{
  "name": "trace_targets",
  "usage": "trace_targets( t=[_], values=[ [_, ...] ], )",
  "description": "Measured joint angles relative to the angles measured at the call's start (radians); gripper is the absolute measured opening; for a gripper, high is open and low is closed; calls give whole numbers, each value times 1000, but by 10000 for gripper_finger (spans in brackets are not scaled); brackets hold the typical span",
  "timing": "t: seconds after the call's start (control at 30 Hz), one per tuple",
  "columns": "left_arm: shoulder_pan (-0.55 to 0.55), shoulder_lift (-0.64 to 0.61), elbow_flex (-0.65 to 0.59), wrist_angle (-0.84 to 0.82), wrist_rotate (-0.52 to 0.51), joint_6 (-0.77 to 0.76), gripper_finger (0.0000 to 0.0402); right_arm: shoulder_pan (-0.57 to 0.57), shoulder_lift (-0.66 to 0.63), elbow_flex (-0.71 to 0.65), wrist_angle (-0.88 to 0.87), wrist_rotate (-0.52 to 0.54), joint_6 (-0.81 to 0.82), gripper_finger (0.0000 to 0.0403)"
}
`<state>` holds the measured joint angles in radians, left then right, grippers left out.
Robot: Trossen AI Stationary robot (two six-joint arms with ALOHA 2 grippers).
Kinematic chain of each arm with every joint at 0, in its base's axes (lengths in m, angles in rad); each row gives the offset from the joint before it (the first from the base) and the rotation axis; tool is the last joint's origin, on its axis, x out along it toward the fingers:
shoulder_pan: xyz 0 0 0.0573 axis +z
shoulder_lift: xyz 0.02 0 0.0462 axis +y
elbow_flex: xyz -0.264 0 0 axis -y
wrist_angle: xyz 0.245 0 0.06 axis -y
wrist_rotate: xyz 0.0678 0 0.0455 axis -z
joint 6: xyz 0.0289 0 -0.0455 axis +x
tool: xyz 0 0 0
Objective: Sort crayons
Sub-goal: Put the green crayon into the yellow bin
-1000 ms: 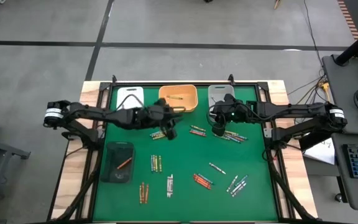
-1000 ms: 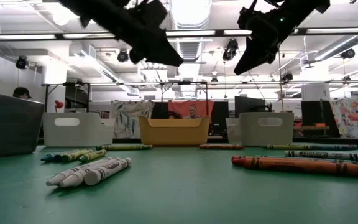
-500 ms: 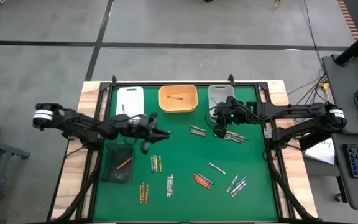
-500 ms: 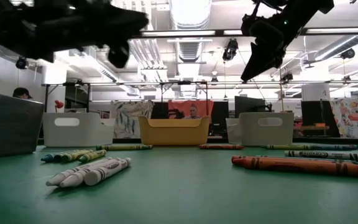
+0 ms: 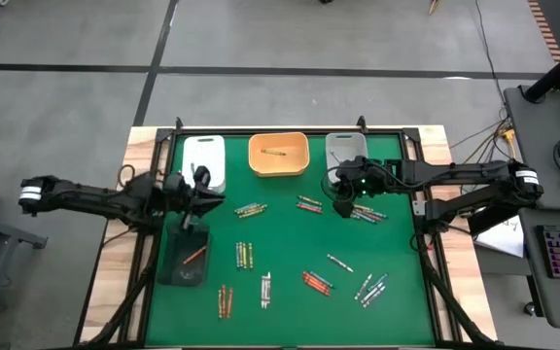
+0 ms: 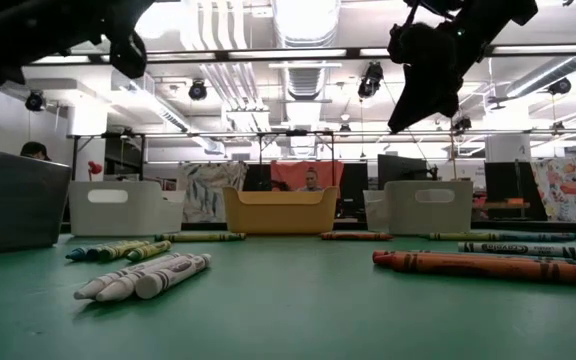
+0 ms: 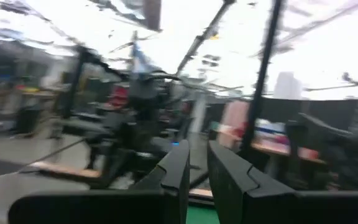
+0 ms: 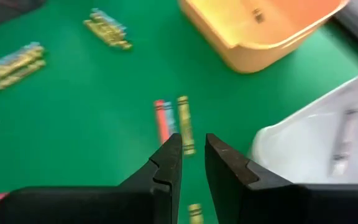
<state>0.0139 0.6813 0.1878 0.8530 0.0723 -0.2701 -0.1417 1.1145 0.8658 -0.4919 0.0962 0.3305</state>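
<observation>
High view: left gripper (image 5: pixel 192 202) hanging at 9 o'clock of the green mat (image 5: pixel 290 238), between the white tray (image 5: pixel 203 156) and the dark tray (image 5: pixel 173 238). Jaws nearly shut, nothing visible between them; no held crayon confirmed.

Right gripper (image 5: pixel 342 205) poised at 2 o'clock, just beside the grey tray (image 5: pixel 331 146). Jaws narrowly parted, nothing between them, bare mat visible through the gap in right wrist view.

Crayons (image 5: pixel 244 255) mostly loose on the mat, in small clusters spread across it. Already binned: one red-orange crayon (image 5: pixel 194 255) in the dark tray, one yellow-olive crayon (image 5: pixel 273 153) in the orange tray (image 5: pixel 299 163), one pale crayon (image 8: pixel 340 146) in the grey tray. Sorting judged barely begun.

Step in hand, as judged: right arm moving in on the loose crayons, with red, blue and olive ones (image 8: pixel 174 124) lying side by side just ahead of its tips.

Recommended practice:
- Widen the jaws before descent; present gap likely too tight to straddle a stick cleanly.
- Set the jaws across the crayon's width, not along its length.
- Take one colour only; with neighbours touching, risk of lifting or rolling both.
- Descend straight, close near mid-length, lift clear before swinging.
- Release low over the matching tray, well inside the rim.
</observation>
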Motion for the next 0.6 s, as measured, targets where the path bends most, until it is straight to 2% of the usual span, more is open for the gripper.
trace_targets(
  t=[0.13, 0.33, 0.4, 0.6],
  values=[
    [1, -37, 79, -242, -78, 45, 39, 0, 0, 0, 0, -84, 77, 59],
    [1, -40, 305, -853, -223, 82, 39, 0, 0, 0, -52, -223, 237, 59],
    [1, -33, 373, -1009, -260, 82, 39, 0, 0, 0, -105, -254, 287, 59],
    [0, -29, 495, -1290, -303, 34, 39, 0, 0, 0, -313, -254, 408, 59]
  ],
)
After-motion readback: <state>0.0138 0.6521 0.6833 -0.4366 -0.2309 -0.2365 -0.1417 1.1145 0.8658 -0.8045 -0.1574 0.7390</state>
